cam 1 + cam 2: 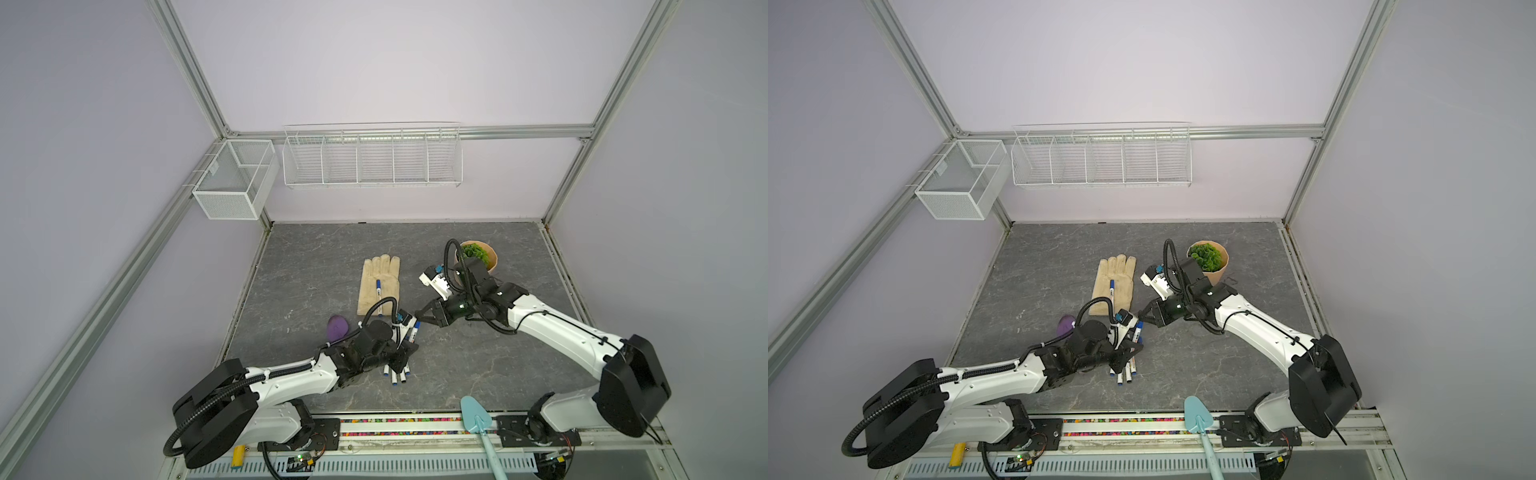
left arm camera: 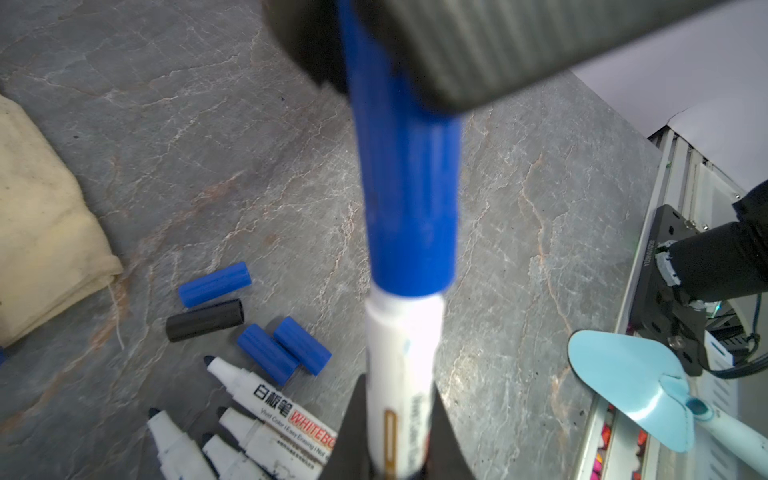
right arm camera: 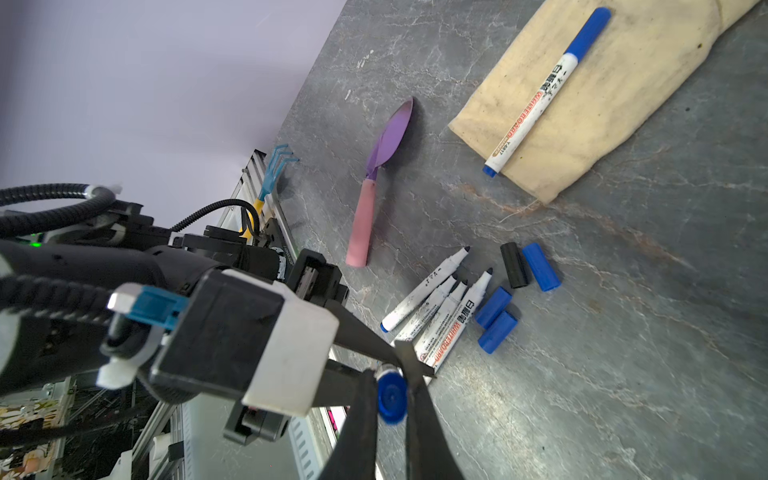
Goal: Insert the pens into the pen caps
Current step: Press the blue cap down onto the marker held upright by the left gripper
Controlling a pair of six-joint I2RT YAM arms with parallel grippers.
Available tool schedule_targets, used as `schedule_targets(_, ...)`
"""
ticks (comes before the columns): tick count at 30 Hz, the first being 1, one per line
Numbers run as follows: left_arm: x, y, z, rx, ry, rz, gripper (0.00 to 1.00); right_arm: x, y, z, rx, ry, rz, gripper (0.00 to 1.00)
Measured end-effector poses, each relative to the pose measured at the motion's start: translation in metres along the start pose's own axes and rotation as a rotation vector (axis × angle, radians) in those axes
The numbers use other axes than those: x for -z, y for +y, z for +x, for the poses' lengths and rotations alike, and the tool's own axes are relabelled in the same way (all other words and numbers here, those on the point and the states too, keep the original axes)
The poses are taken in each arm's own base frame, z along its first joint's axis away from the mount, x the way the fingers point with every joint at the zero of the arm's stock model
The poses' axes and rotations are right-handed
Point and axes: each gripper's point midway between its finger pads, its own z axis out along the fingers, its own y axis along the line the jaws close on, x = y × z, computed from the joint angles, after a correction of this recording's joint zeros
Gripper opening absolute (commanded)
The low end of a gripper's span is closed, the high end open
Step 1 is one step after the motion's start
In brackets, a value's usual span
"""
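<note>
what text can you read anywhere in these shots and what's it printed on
"WHITEBOARD" and "白板笔": capped pen lying on the glove; the short code near its end is too small to be sure of.
"白板笔", "WHITEBO" (rest hidden), "Vivid Color | Easy Erasing": uncapped pen.
Held pen: print too blurred to read.

The slim white marker pen with a blue cap (image 3: 540, 93), lying on the beige cloth glove (image 3: 623, 116) near the centre of both top views, is showing "WHITEBOARD" in red and "白板笔" in black. An uncapped white marker pen (image 2: 270, 401) in the heap below the glove is showing "白板笔", "WHITEBO" — cut off there — and "Vivid Color | Easy Erasing".
</note>
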Motion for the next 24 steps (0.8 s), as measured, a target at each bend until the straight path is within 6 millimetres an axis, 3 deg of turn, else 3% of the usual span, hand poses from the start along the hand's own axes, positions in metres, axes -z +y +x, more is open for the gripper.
schedule_targets(13,0.001,0.002,0.002,-0.01,0.006,-0.024,0.0,-0.004,-0.002,-0.002,-0.083,0.03,-0.047,0.08)
schedule_targets(24,0.001,-0.004,-0.005,-0.008,-0.024,-0.007,0.0,0.008,0.005,0.003,-0.018,-0.009,-0.031,0.08)
